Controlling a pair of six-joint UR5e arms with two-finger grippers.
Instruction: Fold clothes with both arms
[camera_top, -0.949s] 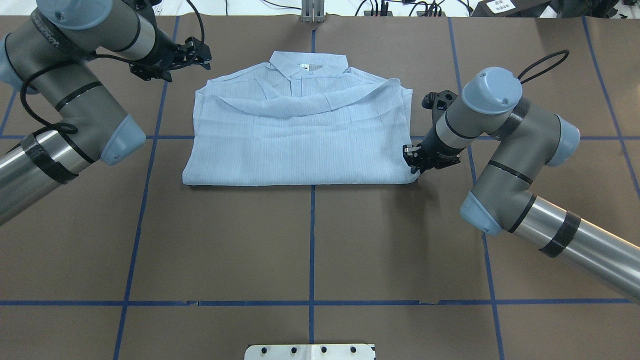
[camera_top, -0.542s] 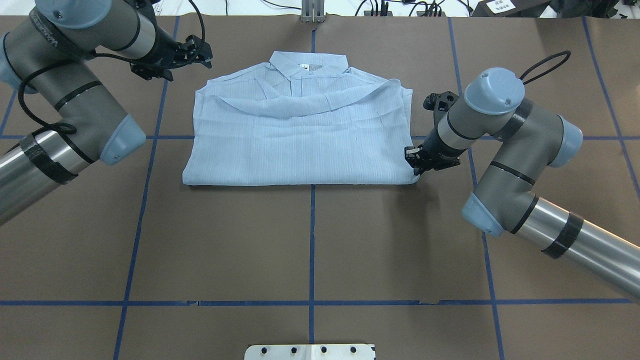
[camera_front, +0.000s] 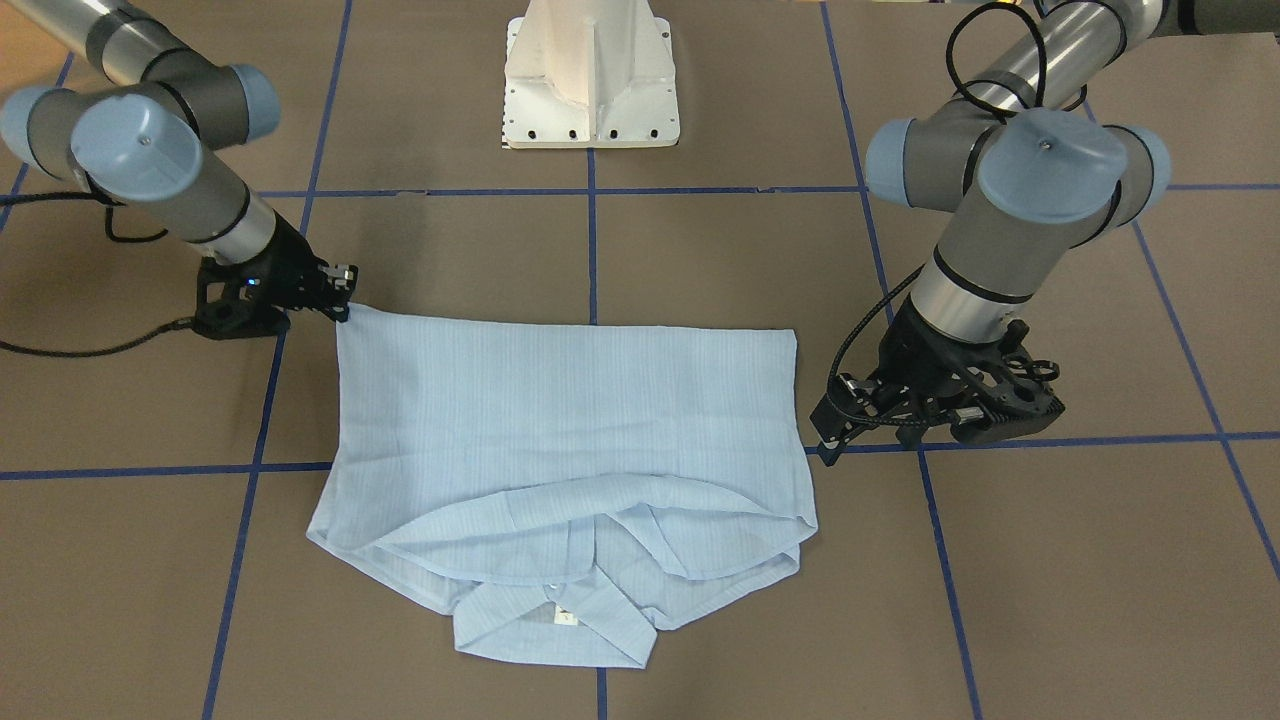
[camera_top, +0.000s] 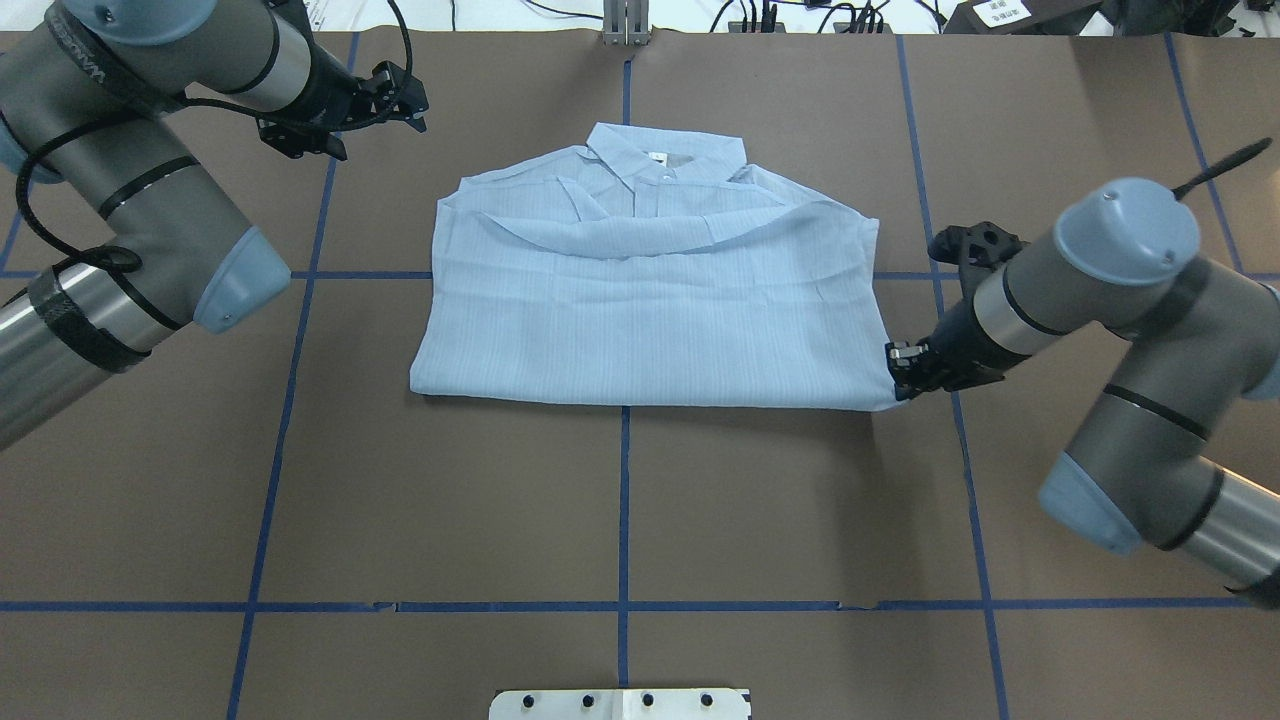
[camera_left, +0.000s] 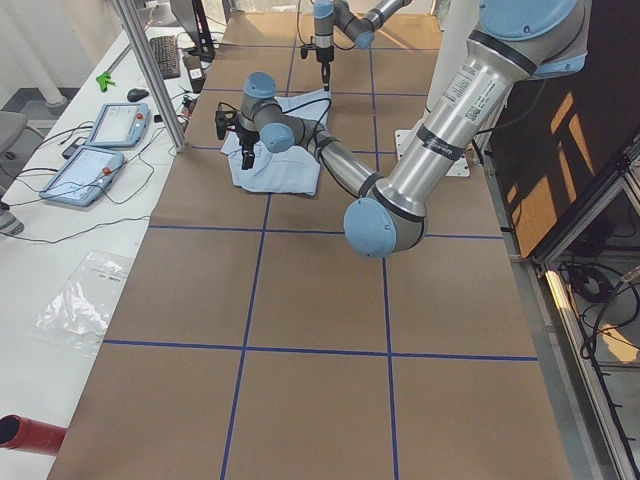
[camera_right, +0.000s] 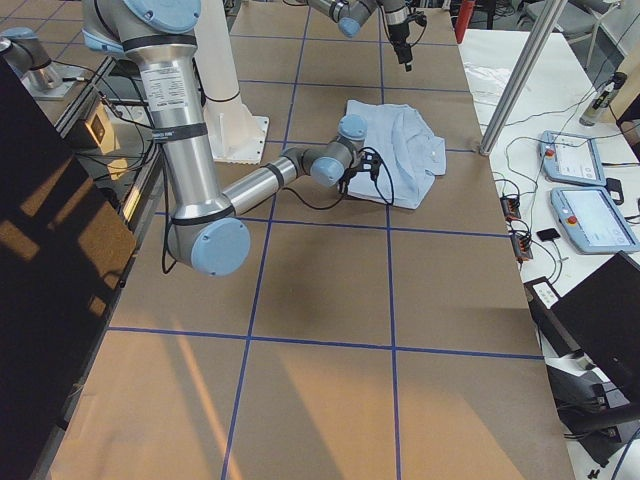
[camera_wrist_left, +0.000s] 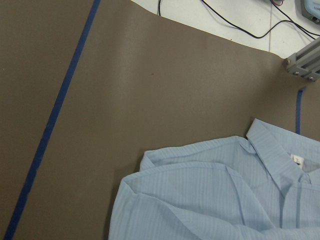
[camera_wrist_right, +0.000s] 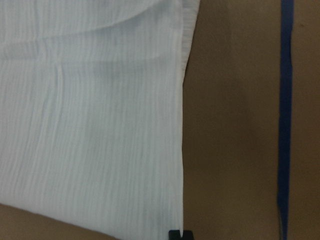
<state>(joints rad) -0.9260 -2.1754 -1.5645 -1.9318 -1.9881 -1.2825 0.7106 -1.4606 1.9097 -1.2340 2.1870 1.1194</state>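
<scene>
I see the button-up shirt (camera_top: 650, 320) pinched at lower right.
Right gripper (camera_top: 898, 370) clamps its corner; left gripper (camera_top: 418, 100), upper left, I cannot tell.

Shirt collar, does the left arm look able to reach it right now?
Probably yes. The left gripper hovers over bare table just off the far left corner of the shirt, and nothing stands between it and the collar. The right gripper pinches the opposite near corner, well clear.

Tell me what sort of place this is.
Probably a robotics lab or test cell: a left arm and a right arm flank a shirt on a table gridded with blue tape, and control tablets lie on a side bench.
</scene>
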